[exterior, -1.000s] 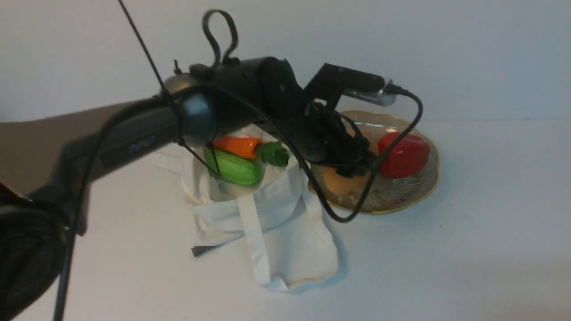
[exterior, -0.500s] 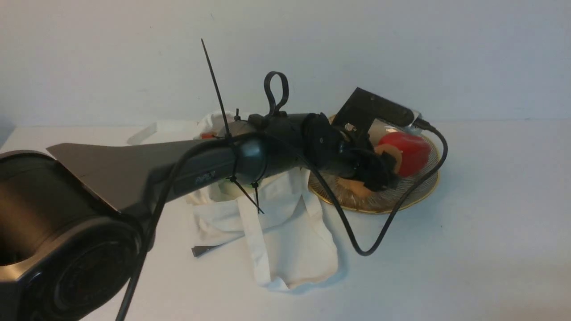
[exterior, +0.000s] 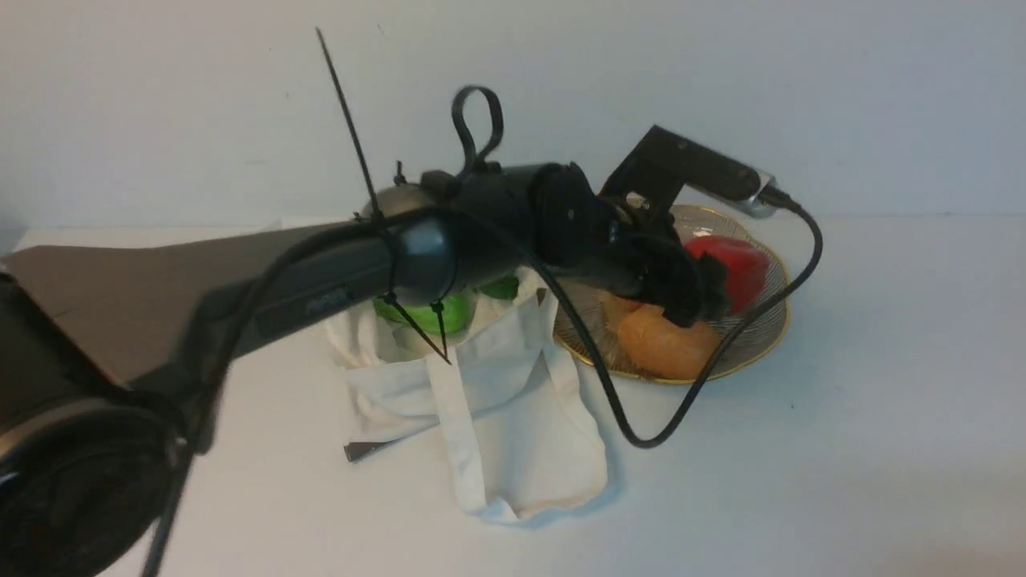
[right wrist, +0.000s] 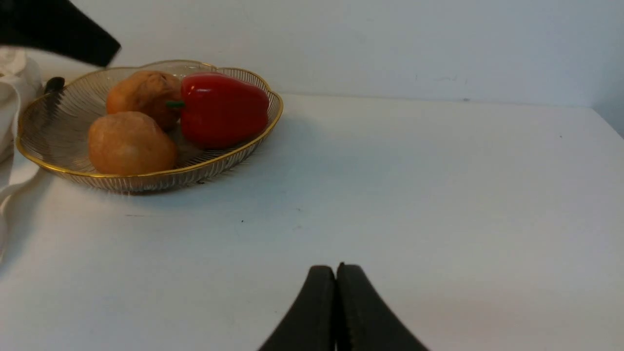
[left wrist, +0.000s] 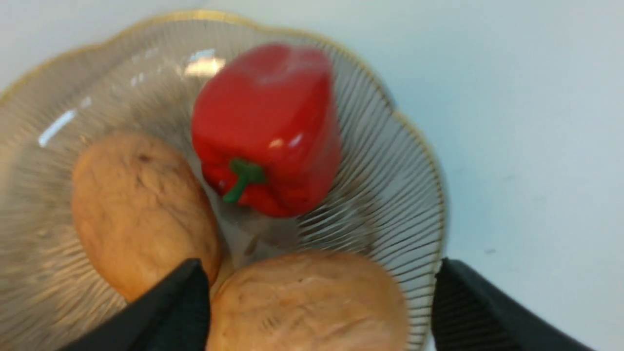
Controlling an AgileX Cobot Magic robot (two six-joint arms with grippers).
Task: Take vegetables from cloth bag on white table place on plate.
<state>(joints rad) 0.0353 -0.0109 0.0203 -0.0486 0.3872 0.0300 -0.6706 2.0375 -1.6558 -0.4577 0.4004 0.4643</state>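
Above the plate (exterior: 784,324) near the white table's (exterior: 842,481) far edge, the left gripper (left wrist: 319,297) stands spread open around a potato (left wrist: 307,302), apparently just released there, while the cucumber (exterior: 437,312) awaits its turn inside the cloth bag (exterior: 501,336)

The pepper (left wrist: 267,129) is red, with a green stem (left wrist: 243,179).

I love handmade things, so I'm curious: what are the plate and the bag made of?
Plate: glass or clear plastic, smoky and glossy; light shows through its fine ribs.
Bag: probably cotton canvas, matte; it creases and slumps softly.
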